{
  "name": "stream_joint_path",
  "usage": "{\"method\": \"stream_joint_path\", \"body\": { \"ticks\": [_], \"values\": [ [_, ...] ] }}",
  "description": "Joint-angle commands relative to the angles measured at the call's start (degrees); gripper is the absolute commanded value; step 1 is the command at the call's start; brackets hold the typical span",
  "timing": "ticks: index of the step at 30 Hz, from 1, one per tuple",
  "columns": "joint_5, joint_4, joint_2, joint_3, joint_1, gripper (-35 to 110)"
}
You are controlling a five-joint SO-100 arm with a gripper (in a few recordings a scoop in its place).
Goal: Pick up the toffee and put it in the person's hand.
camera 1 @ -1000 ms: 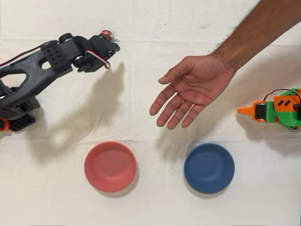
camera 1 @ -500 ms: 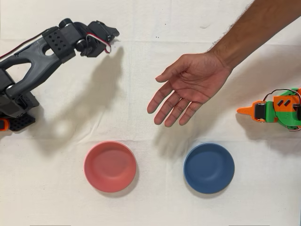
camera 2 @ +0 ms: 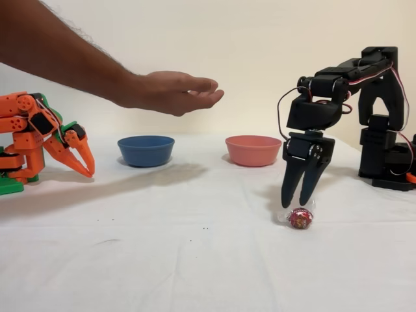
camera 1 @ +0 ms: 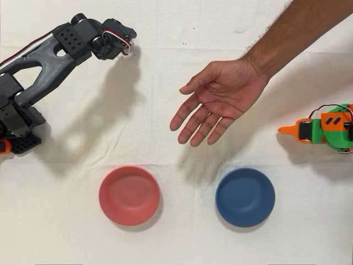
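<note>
From above, the black arm's two-finger gripper points down at the white cloth's top left; the person's bare open hand hovers palm-up mid-table; from the side, the small shiny magenta-red wrapped toffee lies on the cloth, touching the tips of the slightly parted, unclenched jaws, hand raised well apart.

A desk covered in creased white cloth stands before a plain, evenly lit cream wall.

The toffee, a shiny red-wrapped ball, lies on the white cloth. The person's hand hovers open, palm up, fingers spread.
</note>
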Motion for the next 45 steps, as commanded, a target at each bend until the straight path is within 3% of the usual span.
{"method": "stream_joint_path", "body": {
  "ticks": [1,45],
  "values": [
    [1.1,0.6,1.4,-2.5,-1.5,25],
    [13.0,-6.5,-0.2,4.4,-3.7,22]
  ]
}}
